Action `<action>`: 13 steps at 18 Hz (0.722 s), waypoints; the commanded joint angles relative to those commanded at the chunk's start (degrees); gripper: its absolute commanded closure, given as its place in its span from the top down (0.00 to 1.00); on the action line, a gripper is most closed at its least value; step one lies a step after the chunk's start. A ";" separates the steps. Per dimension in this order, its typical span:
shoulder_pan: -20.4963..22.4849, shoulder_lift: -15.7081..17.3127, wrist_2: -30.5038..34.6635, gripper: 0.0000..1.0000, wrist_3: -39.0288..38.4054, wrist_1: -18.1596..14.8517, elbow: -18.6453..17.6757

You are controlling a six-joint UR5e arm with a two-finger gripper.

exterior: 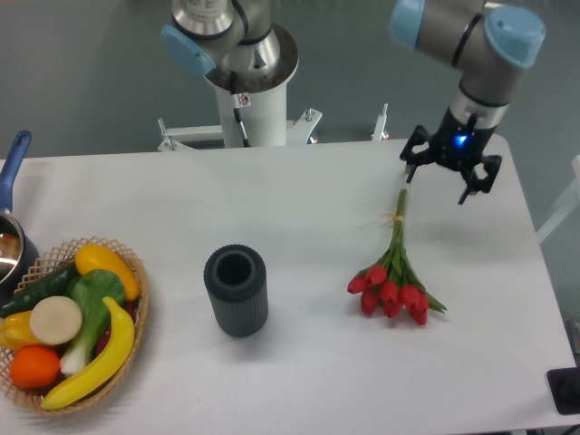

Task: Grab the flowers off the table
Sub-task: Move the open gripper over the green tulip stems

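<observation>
The flowers [395,261], a bunch of red tulips with tied green stems, lie on the white table [299,199] at the right. The blooms point toward the front and the stem ends toward the back. My gripper [437,187] hangs above the table at the back right, with its jaws spread open and nothing between them. Its left fingertip [408,176] lines up with the top end of the stems in the view; I cannot tell whether it touches them. The rest of the gripper is to the right of the stems.
A dark grey ribbed cylinder vase [236,290] stands upright mid-table. A wicker basket [139,272] of vegetables and fruit sits at the front left. A pot with a blue handle [13,168] is at the left edge. The robot base [246,100] stands behind the table.
</observation>
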 joint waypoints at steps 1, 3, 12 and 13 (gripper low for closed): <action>-0.78 -0.53 0.00 1.00 0.00 0.44 -0.44; -1.93 -1.58 0.00 1.00 -0.08 1.75 -0.88; -3.69 -4.31 2.28 1.00 -1.14 12.30 -4.05; -3.78 -4.49 3.50 1.00 -1.14 12.30 -4.14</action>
